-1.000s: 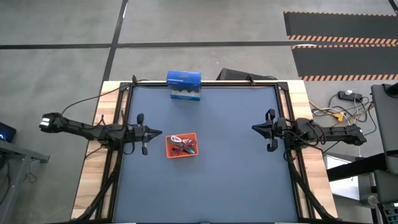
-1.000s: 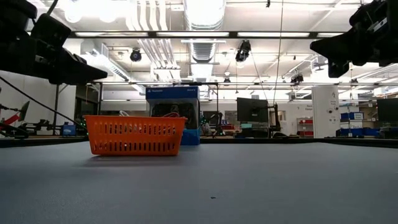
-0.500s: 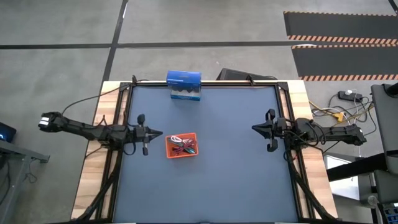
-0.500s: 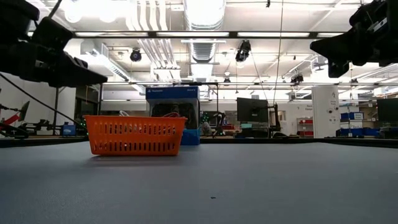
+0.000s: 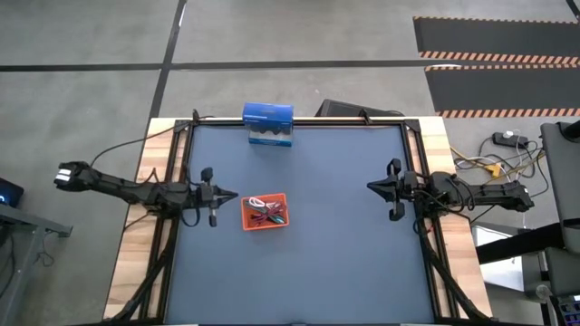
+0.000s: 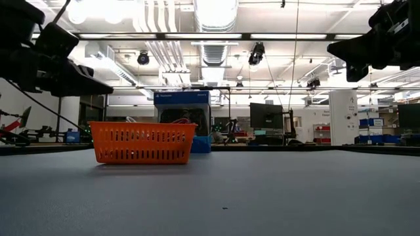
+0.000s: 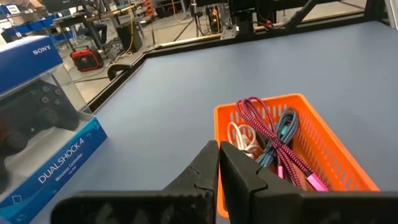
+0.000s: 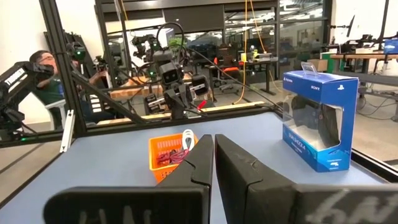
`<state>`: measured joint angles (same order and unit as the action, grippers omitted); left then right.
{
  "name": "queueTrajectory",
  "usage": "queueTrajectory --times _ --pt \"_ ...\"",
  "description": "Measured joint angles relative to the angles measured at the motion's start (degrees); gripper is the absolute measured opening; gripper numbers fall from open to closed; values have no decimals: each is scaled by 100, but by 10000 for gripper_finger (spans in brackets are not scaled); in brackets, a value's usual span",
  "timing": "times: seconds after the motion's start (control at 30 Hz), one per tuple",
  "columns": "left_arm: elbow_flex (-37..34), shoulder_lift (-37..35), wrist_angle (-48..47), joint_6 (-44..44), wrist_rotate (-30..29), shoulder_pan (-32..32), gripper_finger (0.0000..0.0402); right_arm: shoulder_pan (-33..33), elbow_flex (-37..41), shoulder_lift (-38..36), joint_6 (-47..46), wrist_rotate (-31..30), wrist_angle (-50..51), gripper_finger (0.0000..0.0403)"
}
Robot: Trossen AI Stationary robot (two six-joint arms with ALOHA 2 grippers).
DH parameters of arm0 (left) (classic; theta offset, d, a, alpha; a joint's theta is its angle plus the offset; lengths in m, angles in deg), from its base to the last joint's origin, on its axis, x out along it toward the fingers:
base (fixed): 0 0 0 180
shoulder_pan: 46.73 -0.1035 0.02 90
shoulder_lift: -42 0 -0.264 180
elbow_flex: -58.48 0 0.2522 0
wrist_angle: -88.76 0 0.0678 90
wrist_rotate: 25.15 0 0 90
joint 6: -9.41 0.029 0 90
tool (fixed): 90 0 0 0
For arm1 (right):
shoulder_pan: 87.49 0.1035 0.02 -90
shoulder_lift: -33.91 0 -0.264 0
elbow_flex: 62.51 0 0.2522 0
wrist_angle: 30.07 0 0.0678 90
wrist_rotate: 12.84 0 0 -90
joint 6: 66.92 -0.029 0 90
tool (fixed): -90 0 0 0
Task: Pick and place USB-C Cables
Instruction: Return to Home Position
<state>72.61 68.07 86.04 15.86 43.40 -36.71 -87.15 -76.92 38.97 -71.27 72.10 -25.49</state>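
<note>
Heaped in the orange tray [image 7: 258,103], the USB-C Cables [image 7: 273,140] are judged light, floppy, best pinched mid-bundle; left gripper [image 7: 219,147] and right gripper [image 8: 213,138] fingers are closed, empty.

Held the left gripper [image 5: 232,194] out level just inside the left edge of the table [image 5: 344,263], fingers [image 7: 202,171] pressed together, left arm [image 5: 118,186] stretched back flat past that edge. Held the right gripper [image 5: 371,186] likewise just inside the right edge, fingers closed tight, pointing inward, right arm [image 5: 480,194] lying low beyond it.
</note>
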Motion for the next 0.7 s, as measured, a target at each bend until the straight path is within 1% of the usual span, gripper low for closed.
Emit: queueTrajectory --times 0.7 --pt "0 450 2 0 2 0 0 0 0 0 -6 0 1 9"
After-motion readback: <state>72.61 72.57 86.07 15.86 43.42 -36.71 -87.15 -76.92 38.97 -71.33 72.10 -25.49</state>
